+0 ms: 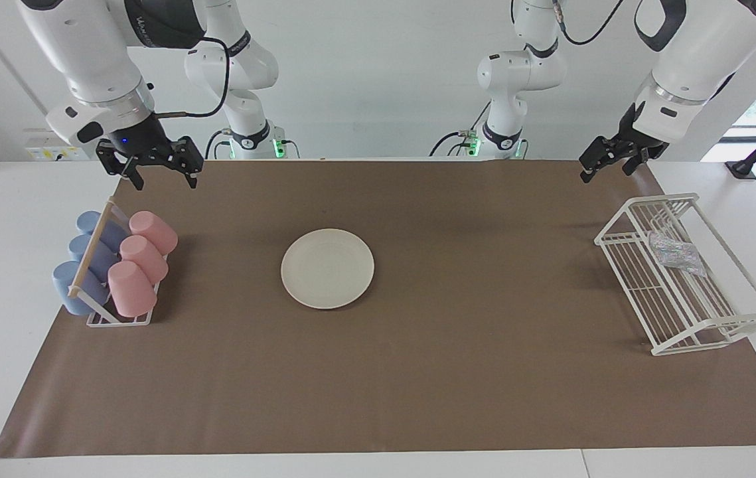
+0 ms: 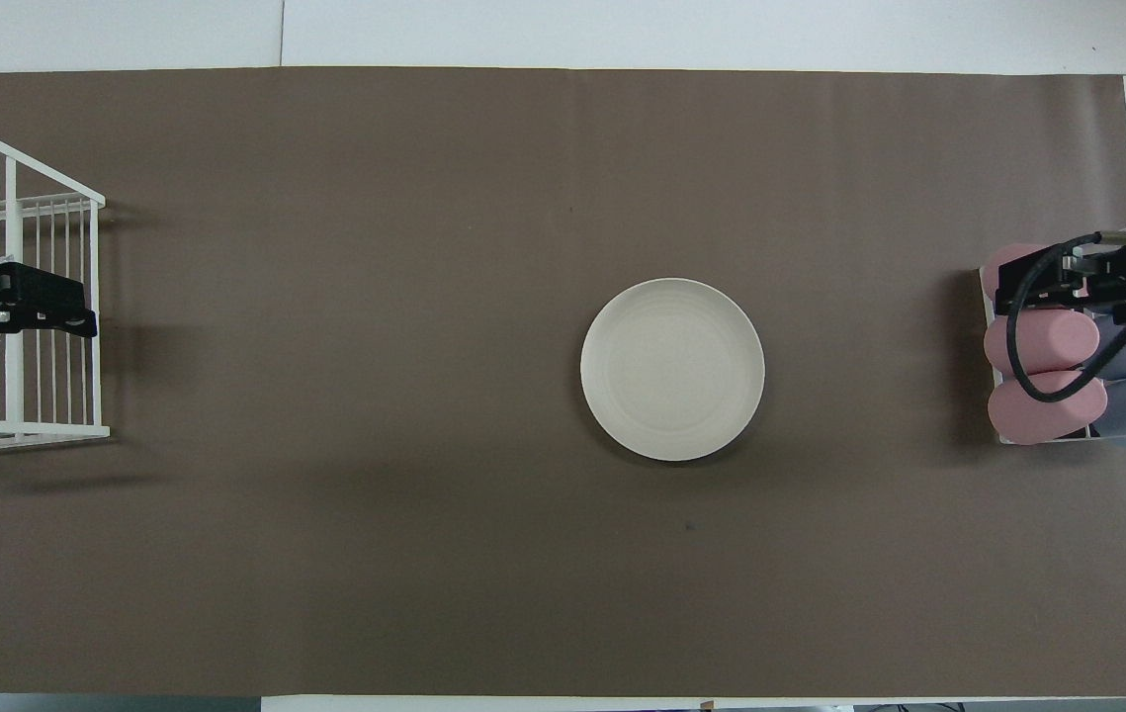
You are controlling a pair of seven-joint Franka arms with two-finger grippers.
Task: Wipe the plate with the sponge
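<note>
Resting: one plate [image 1: 327, 268], three pink cups [image 1: 142, 262], one sponge [image 1: 678, 253].

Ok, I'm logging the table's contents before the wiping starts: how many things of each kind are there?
Pink cups: 3
Blue cups: 3
Plate: 1
Sponge: 1
Cup rack: 1
Wire rack: 1
Total: 10
</note>
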